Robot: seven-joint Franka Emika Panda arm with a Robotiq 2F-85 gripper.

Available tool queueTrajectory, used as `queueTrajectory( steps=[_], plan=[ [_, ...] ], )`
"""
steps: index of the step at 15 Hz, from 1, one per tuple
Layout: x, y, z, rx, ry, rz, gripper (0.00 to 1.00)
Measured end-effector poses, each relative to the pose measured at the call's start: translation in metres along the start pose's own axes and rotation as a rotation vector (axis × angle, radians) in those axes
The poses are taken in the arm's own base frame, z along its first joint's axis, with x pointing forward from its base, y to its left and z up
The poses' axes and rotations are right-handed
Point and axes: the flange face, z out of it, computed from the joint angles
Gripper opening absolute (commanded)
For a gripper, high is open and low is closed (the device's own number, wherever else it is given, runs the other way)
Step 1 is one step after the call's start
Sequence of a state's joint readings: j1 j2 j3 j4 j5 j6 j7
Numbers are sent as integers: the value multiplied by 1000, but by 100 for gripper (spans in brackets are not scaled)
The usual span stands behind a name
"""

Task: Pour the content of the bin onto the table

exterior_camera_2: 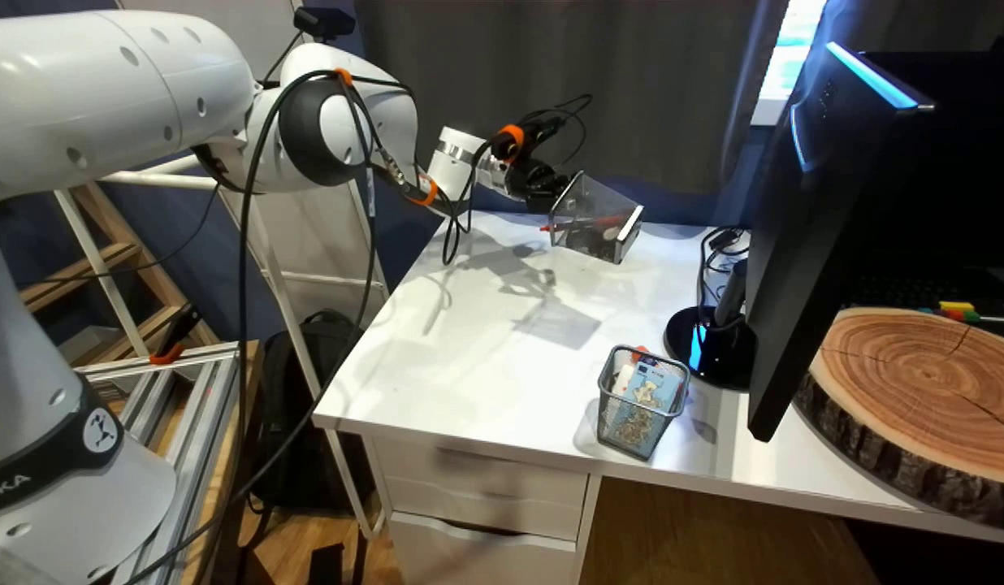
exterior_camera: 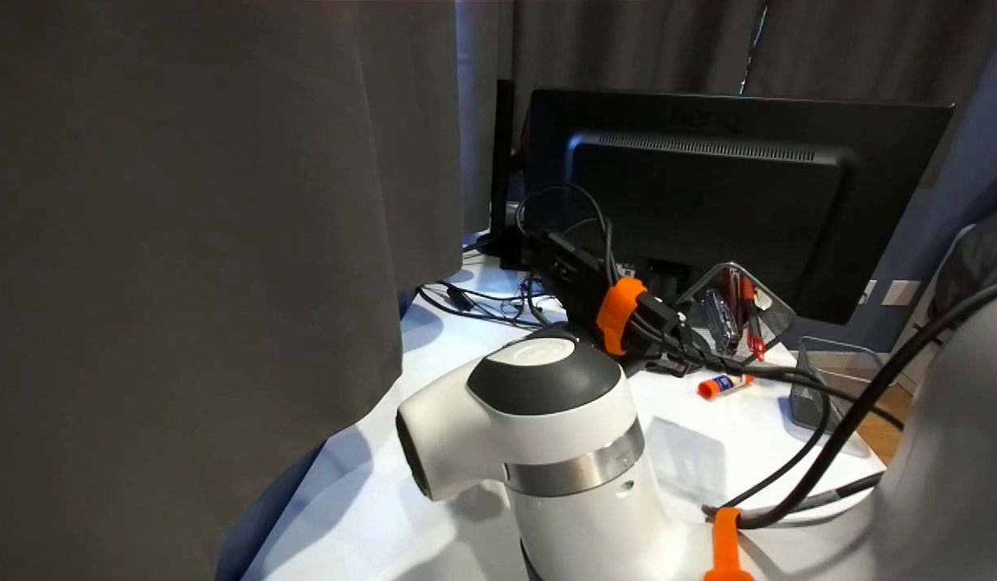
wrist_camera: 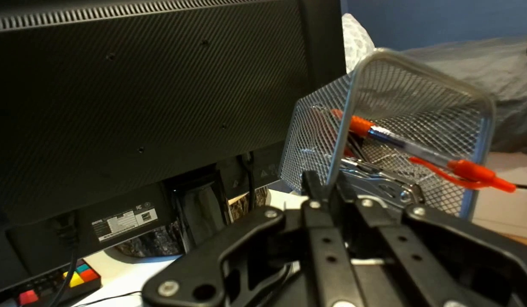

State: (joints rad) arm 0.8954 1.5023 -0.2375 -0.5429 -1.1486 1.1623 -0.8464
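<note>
The grey mesh bin (wrist_camera: 421,85) is held in the air, tipped on its side, above the white table (exterior_camera_2: 453,357). My gripper (wrist_camera: 328,187) is shut on one wall at the bin's rim. The bin also shows in both exterior views (exterior_camera: 777,319) (exterior_camera_2: 579,215). The red pen (wrist_camera: 412,149) lies inside, its red end sticking out past the rim. A silver, shiny oblong item (wrist_camera: 378,179) rests on the bin's lower wall. Red and black parts (wrist_camera: 331,128) deeper in the bin look like the handled tool, partly hidden.
Another mesh bin (exterior_camera_2: 642,406) stands near the table's front edge. An orange-and-purple glue stick (exterior_camera: 724,386) shows in an exterior view. A large monitor (exterior_camera: 708,202) stands close to the held bin. Cables (exterior_camera_2: 725,244) and a wood slab (exterior_camera_2: 932,374) are on the table.
</note>
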Motion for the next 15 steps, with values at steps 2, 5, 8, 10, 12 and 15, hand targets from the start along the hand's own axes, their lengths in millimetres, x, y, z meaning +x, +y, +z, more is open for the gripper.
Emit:
queueTrajectory(
  steps=[2, 5, 8, 10, 12, 15],
  plan=[
    [4, -6, 0, 40, 23, 94, 2],
    [8, -11, 1, 103, 63, 230, 2],
    [0, -4, 6, 136, 79, 388, 2],
    [-9, 4, 8, 131, 76, 495, 2],
    [-20, 10, 7, 79, 33, 536, 2],
    [-25, 10, -3, -9, -30, 536, 2]
  ],
)
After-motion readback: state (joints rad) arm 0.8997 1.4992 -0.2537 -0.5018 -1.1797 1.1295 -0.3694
